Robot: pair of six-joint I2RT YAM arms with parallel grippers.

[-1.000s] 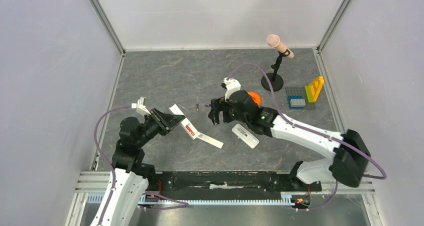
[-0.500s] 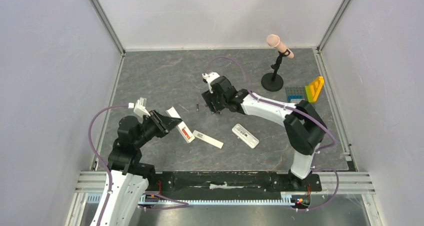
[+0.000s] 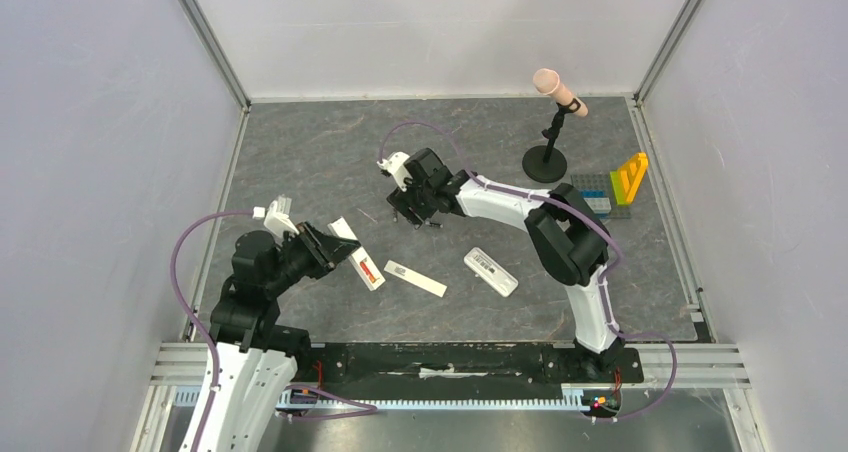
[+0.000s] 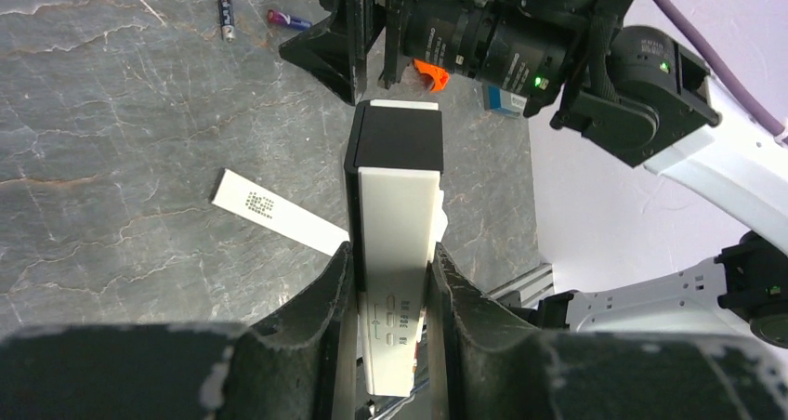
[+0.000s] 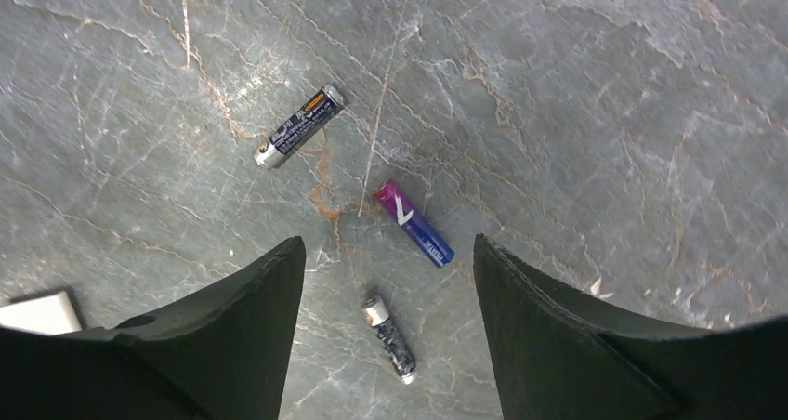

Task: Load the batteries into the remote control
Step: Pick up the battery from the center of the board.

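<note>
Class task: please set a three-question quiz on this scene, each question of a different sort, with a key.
1. True or false: the left fingers grip the remote.
2. How many batteries show in the right wrist view, below the right fingers?
3. The purple battery lies: A) inside the remote, B) on the table, C) clamped between fingers.
Key: 1 true; 2 three; 3 B.

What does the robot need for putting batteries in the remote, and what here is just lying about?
Job: remote in left gripper; three batteries below open right gripper.
Lying about: white block, microphone, coloured blocks, white strip (maybe the cover).
</note>
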